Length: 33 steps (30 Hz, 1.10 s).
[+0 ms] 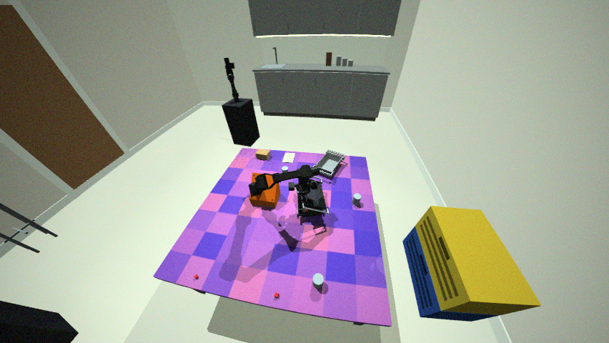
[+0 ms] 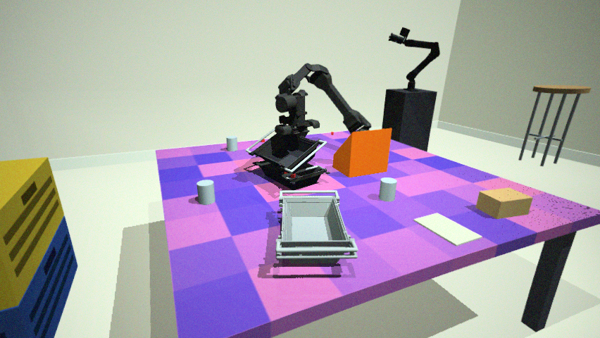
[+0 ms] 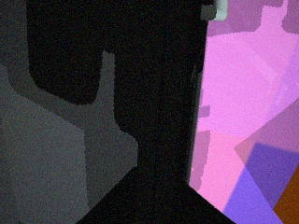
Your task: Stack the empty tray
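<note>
The loaded black tray [image 2: 294, 172] stands on the table's middle, with small red blocks just showing inside; it also shows in the top view [image 1: 314, 204]. My gripper [image 2: 288, 135] is shut on the rim of the empty black tray [image 2: 287, 151] and holds it right over the loaded one, tilted, its right side higher. I cannot tell whether the two trays touch. The held tray's pale wire bars [image 2: 260, 142] stick out at its ends.
A grey empty tray [image 2: 313, 228] lies nearer the table's front edge. An orange wedge [image 2: 363, 151] stands right of the black trays. Grey cylinders [image 2: 205, 191] [image 2: 387, 189] [image 2: 232, 143] stand around. A tan box [image 2: 503, 202] and a white sheet [image 2: 446, 227] lie at the right.
</note>
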### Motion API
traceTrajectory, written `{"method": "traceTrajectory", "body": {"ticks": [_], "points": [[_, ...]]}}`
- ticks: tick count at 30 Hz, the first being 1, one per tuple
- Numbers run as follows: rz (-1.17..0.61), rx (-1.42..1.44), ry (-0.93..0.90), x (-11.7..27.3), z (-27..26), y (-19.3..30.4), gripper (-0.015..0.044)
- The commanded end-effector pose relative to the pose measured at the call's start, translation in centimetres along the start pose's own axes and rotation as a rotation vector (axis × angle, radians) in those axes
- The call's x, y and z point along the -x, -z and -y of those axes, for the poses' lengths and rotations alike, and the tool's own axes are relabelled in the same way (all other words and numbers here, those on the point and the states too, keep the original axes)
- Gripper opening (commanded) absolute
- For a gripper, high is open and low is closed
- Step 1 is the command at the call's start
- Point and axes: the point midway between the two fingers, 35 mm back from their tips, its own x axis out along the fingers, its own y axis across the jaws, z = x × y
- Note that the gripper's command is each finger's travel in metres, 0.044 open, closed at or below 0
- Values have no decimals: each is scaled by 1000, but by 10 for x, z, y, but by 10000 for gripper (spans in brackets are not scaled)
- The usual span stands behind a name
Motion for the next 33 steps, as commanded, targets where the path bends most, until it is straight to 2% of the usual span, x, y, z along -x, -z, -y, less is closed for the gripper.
{"method": "traceTrajectory", "body": {"ticks": [1, 33], "points": [[1, 1, -22, 2, -1, 0, 0], [2, 1, -21, -18, 15, 0, 0]]}}
